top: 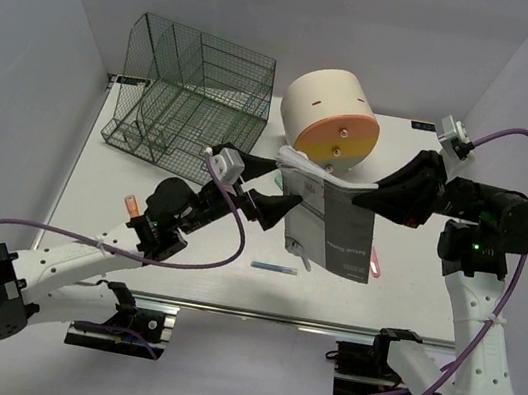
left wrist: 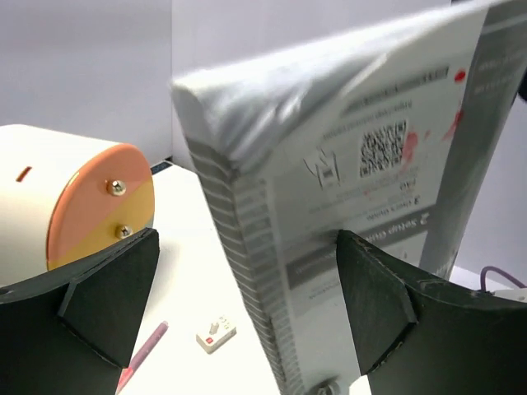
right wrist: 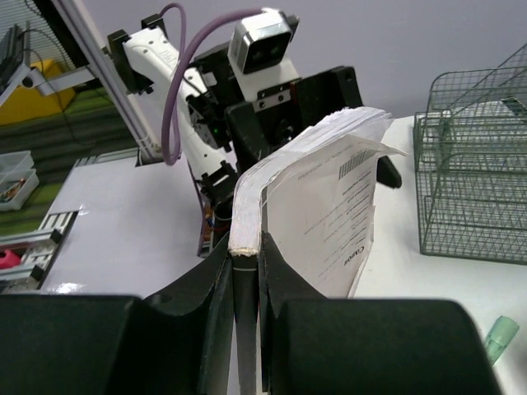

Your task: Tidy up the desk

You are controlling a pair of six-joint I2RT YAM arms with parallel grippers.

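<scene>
My right gripper [top: 370,197] is shut on the spine of a thick grey-and-white manual [top: 339,235] and holds it tilted above the white desk [top: 103,191]. In the right wrist view the spine sits pinched between both fingers of the right gripper [right wrist: 245,247], and the manual's [right wrist: 321,197] pages fan away from me. At the manual's left edge my left gripper [top: 278,205] stands wide open. In the left wrist view the manual's [left wrist: 329,164] corner lies between the spread fingers of the left gripper [left wrist: 247,247]. Whether either pad touches it I cannot tell.
A dark green wire rack [top: 185,93] stands at the back left. Beside it lies a cream cylindrical drawer unit [top: 330,117] with an orange-yellow front. A pink pen [top: 374,267], a teal pen [top: 276,267] and a small white block [left wrist: 216,333] lie on the desk.
</scene>
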